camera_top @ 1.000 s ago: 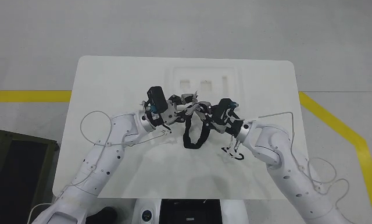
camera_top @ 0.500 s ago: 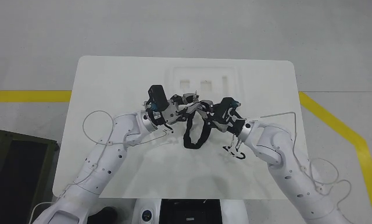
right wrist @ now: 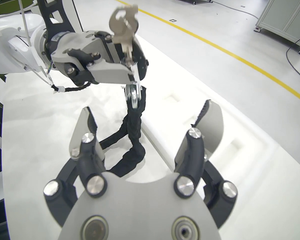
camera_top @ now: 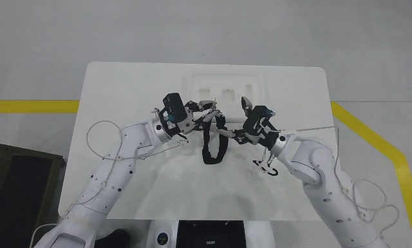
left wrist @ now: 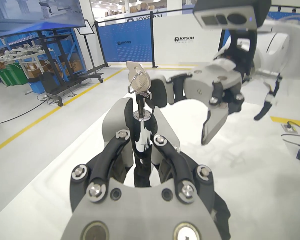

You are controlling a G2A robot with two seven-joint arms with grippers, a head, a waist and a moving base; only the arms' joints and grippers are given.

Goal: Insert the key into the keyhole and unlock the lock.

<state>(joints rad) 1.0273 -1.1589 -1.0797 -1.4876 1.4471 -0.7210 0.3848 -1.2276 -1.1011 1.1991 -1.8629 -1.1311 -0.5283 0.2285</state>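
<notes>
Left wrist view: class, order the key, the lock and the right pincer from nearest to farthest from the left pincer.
1. lock, clamped in the left pincer.
2. key, sticking out of the lock, just beyond.
3. right pincer, open, farthest, beyond the key.

All the print I can make out from my left wrist sits on the partitions in the room behind. The white partition panel (left wrist: pixel 190 53) in the upper middle of the frame carries a dark logo mark (left wrist: pixel 184 39) with a single word in capitals. A much finer line beneath it is too small for me to read. The blue perforated panel (left wrist: pixel 115 38) to its left bears a smaller dark copy (left wrist: pixel 124 42) of that mark. Above it, larger dark capitals (left wrist: pixel 143 17) run along the partition's top edge, partly hidden by a black rail (left wrist: pixel 175 10). The sign on a stand (left wrist: pixel 86 27) at upper left is too small to read.
</notes>
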